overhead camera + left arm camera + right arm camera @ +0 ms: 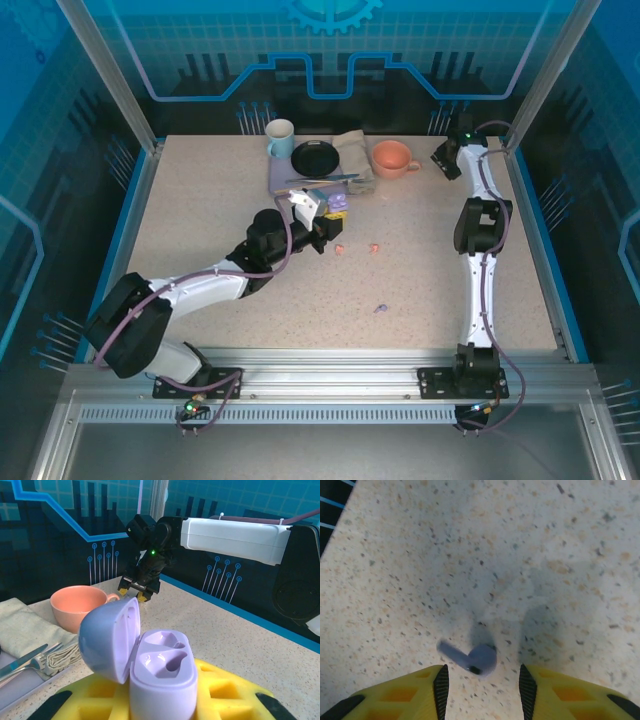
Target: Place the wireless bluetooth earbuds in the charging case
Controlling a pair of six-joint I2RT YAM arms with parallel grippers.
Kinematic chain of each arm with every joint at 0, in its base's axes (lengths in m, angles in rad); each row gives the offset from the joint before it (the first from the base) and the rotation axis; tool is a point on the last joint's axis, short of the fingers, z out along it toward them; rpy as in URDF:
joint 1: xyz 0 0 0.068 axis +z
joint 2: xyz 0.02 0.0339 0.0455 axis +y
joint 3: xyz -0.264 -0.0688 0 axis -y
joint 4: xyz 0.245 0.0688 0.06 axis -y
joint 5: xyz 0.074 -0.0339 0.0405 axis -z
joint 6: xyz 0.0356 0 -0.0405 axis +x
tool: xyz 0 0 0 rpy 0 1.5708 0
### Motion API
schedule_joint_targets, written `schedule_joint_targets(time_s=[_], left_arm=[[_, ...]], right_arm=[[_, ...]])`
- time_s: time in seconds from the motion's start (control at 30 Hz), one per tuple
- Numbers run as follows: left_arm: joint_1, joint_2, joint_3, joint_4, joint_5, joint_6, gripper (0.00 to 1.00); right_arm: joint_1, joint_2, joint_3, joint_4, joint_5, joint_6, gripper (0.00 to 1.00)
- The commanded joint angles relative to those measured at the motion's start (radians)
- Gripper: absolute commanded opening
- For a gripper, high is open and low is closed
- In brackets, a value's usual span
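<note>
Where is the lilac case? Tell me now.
In the top view the case is mid-table, clamped in the left gripper, between the black plate behind it and a pink bud nearer the arm bases.

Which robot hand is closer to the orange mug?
Right. The right gripper hangs just right of the orange mug, by its handle. The left gripper is mid-table, nearer the bases, shut on the open lilac charging case.
</note>
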Motion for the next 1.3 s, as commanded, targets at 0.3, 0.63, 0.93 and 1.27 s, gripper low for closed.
schedule_joint_targets(time_s=[0.3, 0.63, 0.93, 1.27], left_arm=[[-0.003, 0.029, 0.024, 0.065, 0.026, -0.036, 0.0], [-0.004, 0.054, 0.026, 0.086, 0.023, -0.044, 0.0], [-0.005, 0.053, 0.019, 0.092, 0.024, -0.045, 0.0], [-0.003, 0.056, 0.008, 0.105, 0.022, -0.06, 0.0]], right_arm=[[-0.015, 0.088, 0.074, 0.13, -0.082, 0.044, 0.49], [0.018, 0.128, 0.101, 0.055, -0.042, -0.017, 0.49], [0.046, 0.134, 0.103, -0.016, 0.024, -0.122, 0.45], [0.066, 0.131, 0.104, -0.038, 0.075, -0.188, 0.39]])
